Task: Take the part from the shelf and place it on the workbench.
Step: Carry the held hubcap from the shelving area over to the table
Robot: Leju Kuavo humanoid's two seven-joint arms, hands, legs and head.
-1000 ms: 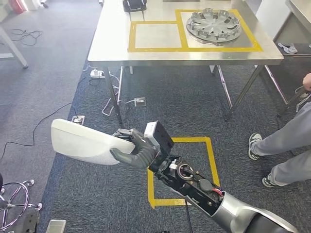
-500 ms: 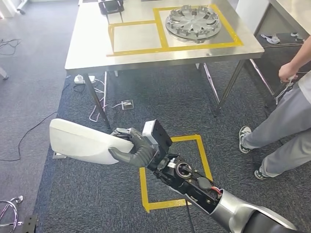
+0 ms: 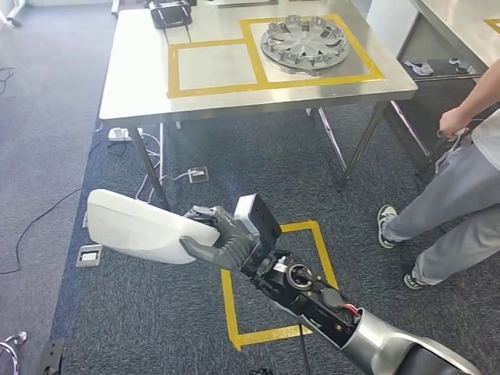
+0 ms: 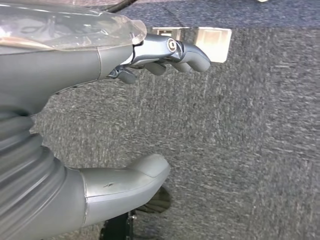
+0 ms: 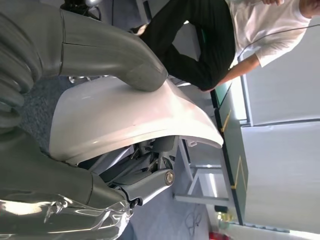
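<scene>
A long white curved part (image 3: pixel 141 229) sticks out to the left over the carpet, held at its near end by my right hand (image 3: pixel 221 242). The right wrist view shows the same white part (image 5: pixel 124 115) with the thumb (image 5: pixel 113 50) lying on top and the fingers underneath. The steel workbench (image 3: pixel 135 78) stands ahead, with a bare yellow-taped rectangle (image 3: pixel 209 64) on its top. My left hand (image 4: pixel 56 70) hangs over grey carpet, fingers apart and holding nothing.
A silver wheel cover (image 3: pixel 304 43) lies in a second taped field on the workbench, and a black object (image 3: pixel 169 13) sits at its far edge. A person (image 3: pixel 454 187) stands at the right. A yellow floor square (image 3: pixel 226 297), floor sockets (image 3: pixel 90 254) and cables lie below.
The whole view has shifted: the workbench now sits further left and the person shows more at the right. My right hand still holds the white part in the same way.
</scene>
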